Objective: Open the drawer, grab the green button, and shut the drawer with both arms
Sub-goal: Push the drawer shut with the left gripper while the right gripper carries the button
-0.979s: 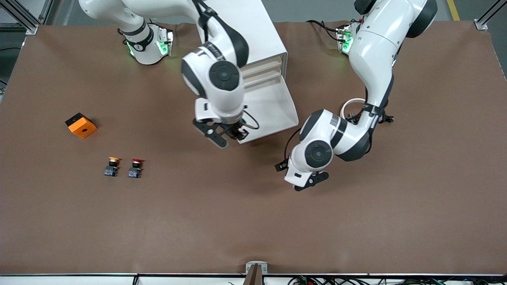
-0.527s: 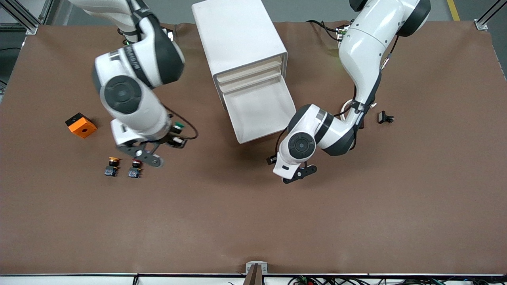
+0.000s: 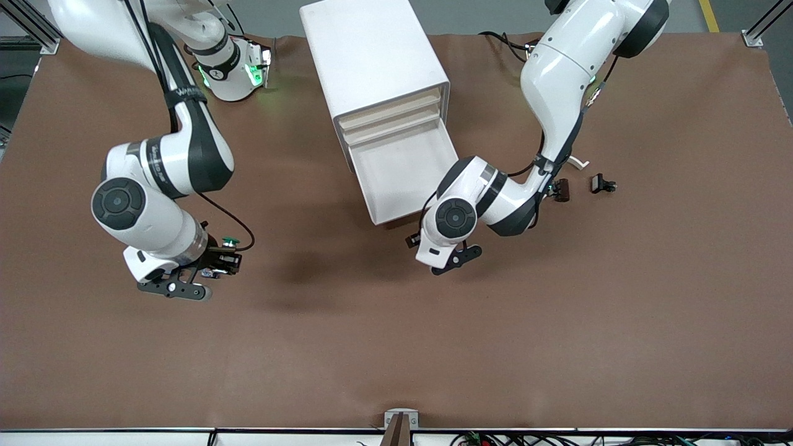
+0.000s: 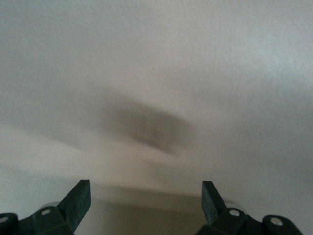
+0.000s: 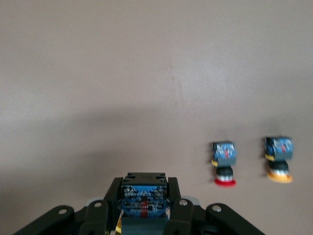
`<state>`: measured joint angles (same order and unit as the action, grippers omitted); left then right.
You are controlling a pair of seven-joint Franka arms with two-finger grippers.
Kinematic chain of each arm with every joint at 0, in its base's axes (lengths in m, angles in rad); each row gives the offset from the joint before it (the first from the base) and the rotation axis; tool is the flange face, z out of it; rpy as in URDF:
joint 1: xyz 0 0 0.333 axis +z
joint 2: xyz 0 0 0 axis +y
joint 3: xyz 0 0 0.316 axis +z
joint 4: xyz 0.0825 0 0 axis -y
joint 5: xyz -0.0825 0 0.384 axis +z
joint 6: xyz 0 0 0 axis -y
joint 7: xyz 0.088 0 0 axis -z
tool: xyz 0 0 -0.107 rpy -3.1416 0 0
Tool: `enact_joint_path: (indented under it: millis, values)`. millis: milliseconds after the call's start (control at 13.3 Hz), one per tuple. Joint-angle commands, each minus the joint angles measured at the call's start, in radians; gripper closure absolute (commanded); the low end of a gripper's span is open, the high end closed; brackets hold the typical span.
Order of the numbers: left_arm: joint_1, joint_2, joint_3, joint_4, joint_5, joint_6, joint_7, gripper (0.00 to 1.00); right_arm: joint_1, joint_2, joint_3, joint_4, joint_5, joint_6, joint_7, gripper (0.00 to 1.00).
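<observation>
Brown table [image 3: 396,347], drawer [image 3: 406,179] open, right hand [image 3: 217,263] pinching button [image 5: 144,203], left hand [image 4: 145,200] spread.

Two glossy white arms with rounded link shells, dark grey-black bands at joints and round dark grey caps on joint housings. Right arm's base ring glows green, with a small black marking on its collar. Thin black cables loop along forearms and wrists. Right black two-finger end effector [image 3: 217,265] has angular fingers with silver screws at pivots; left black two-finger end effector [image 4: 145,199] likewise.
</observation>
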<state>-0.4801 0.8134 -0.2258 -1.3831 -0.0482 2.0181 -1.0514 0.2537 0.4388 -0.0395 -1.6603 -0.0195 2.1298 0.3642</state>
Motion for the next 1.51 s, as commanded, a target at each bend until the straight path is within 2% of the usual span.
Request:
enact_joint_path:
  millis: [0,301,603,904,1432]
  values:
    - [0.012,-0.02,-0.041,-0.027,-0.007,-0.009,-0.022,0.0,-0.013,0.044,0.02,-0.042,0.013,0.102,-0.028,1.0]
    - [0.012,-0.019,-0.078,-0.043,-0.009,-0.013,-0.057,0.0,-0.016,0.115,0.021,-0.108,0.013,0.264,-0.03,1.0]
    - [0.012,-0.017,-0.099,-0.063,-0.027,-0.016,-0.07,0.0,-0.02,0.158,0.02,-0.118,0.013,0.286,-0.027,1.0]
    - [0.012,-0.017,-0.116,-0.074,-0.059,-0.022,-0.096,0.0,-0.031,0.155,0.021,-0.165,0.013,0.338,-0.027,1.0]
    - [0.008,-0.016,-0.187,-0.091,-0.059,-0.024,-0.219,0.0,-0.048,0.147,0.021,-0.248,0.013,0.446,-0.051,1.0]
